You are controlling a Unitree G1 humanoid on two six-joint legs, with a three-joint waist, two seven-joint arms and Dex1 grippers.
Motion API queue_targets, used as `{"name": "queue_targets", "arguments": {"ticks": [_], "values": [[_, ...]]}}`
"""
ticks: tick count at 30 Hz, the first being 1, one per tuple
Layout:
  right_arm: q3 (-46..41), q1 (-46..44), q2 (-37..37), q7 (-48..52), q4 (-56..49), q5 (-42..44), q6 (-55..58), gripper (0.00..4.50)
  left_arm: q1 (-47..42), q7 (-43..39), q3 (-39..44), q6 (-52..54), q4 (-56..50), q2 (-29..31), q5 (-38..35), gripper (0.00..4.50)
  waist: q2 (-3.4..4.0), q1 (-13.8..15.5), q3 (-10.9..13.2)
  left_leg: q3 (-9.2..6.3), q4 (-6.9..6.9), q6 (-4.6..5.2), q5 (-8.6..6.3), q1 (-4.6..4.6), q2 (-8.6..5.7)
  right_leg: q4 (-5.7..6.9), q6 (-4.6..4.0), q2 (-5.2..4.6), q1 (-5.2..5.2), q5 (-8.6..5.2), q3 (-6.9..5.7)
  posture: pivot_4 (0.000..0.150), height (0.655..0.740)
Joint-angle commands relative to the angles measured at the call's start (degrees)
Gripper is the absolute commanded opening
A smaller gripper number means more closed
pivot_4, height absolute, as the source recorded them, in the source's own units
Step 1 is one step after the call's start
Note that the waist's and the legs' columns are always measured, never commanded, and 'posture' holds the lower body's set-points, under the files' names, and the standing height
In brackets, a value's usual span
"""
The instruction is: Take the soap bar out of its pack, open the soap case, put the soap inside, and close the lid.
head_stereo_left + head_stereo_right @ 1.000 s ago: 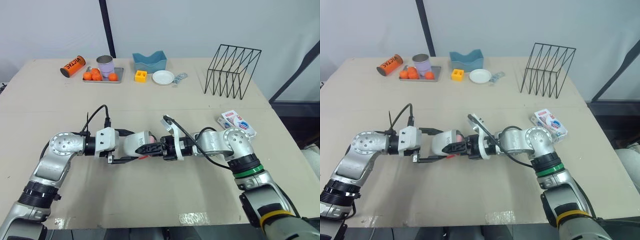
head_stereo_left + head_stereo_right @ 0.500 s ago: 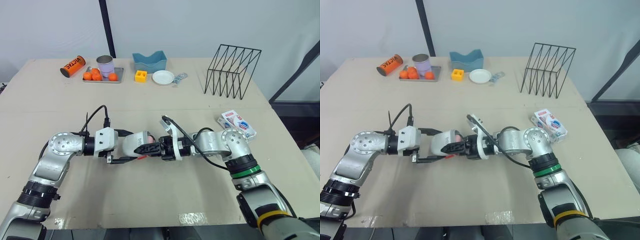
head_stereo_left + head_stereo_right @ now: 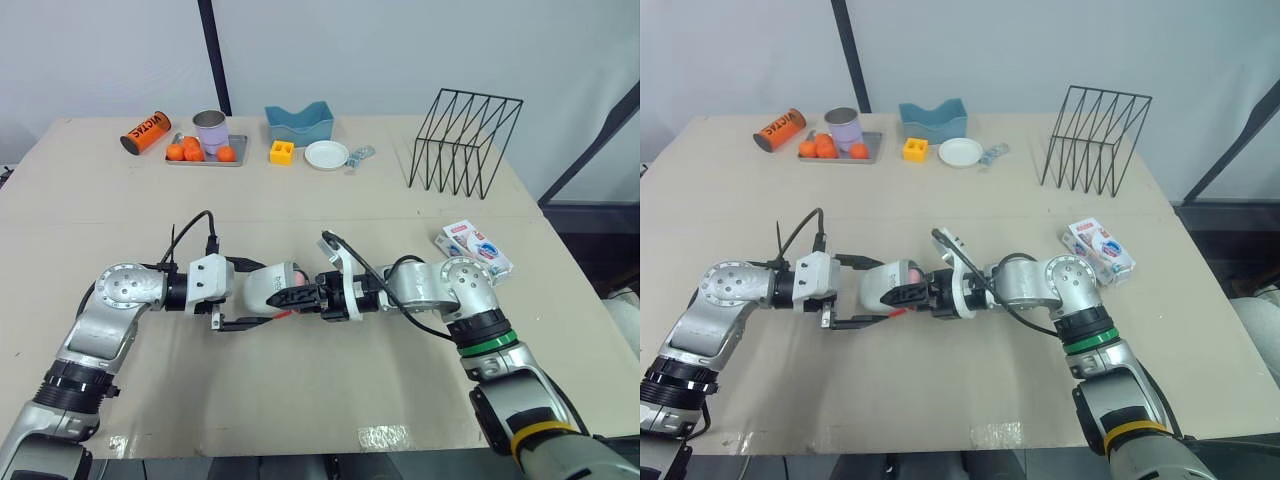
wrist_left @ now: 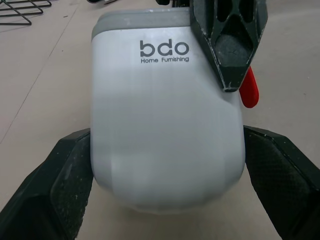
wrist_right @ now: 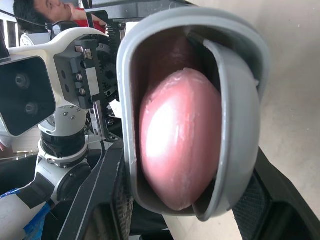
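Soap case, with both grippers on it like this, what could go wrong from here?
The lid stands ajar with the pink soap right at the opening, so tipping the soap case could let it slide out. The left gripper and right gripper both clamp the case from opposite ends; an uneven pull might twist it loose or jam the lid.

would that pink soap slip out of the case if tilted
Likely slippery: the pink soap looks smooth and rounded. The soap case is open, so tilting could slide it out. The soap case looks stiff.
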Motion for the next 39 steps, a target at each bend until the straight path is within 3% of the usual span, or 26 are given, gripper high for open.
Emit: {"name": "queue_targets", "arguments": {"ticks": [1,14,18,25,31,39], "values": [[-3.75,-1.27,-1.06,0.62,-0.71,1.39,-0.87,1.98,0.79,-0.05,1.84,-1.55,1.26,2.37,0.81,4.50,0.00,0.00,0.00,0.00,0.00,0.00,0.00,0.00,0.00,0.00,0.00,0.00,0.00,0.00,0.00,0.150,0.7400],[-3.30,-3.04,-5.54,1.88,-1.34,-0.05,1.30,1.98,1.32,1.49,3.89,-4.23,4.99,5.01,1.77,4.50,0.00,0.00,0.00,0.04,-0.06,0.00,0.00,0.00,0.00,-0.03,0.00,-0.01,-0.03,0.00,0.04,0.150,0.7400],[-1.65,-7.05,-13.26,9.92,-5.97,-13.59,8.13,1.98,0.82,1.12,7.27,-0.56,6.12,6.69,-1.36,4.50,0.04,0.02,0.03,0.05,-0.08,0.01,0.01,-0.02,0.00,-0.04,0.00,-0.04,-0.08,0.00,0.05,0.150,0.7400],[7.06,-17.53,-25.40,35.07,-15.91,-37.53,12.10,1.98,-1.05,1.05,9.62,7.06,5.46,7.28,-5.03,4.50,0.17,0.00,0.11,0.09,-0.18,0.04,0.02,-0.09,0.02,-0.04,0.00,-0.02,-0.27,0.00,0.05,0.150,0.7400],[25.02,-28.57,-36.64,62.88,-27.87,-60.74,-0.03,1.98,-3.80,2.30,8.75,20.82,-0.07,6.69,-10.22,4.50,0.39,0.08,0.24,0.04,-0.06,0.03,0.04,-0.68,0.05,0.03,-0.02,-0.05,-0.85,0.01,-0.05,0.150,0.7400],[32.78,-32.82,-39.14,83.82,-27.81,-79.93,-12.00,1.98,-4.14,2.83,8.17,28.37,-6.36,5.62,-13.49,4.50,0.42,0.10,0.26,-0.05,0.17,0.03,0.05,-0.91,0.00,0.08,-0.04,-0.10,-0.98,0.02,-0.17,0.150,0.7400]]}}
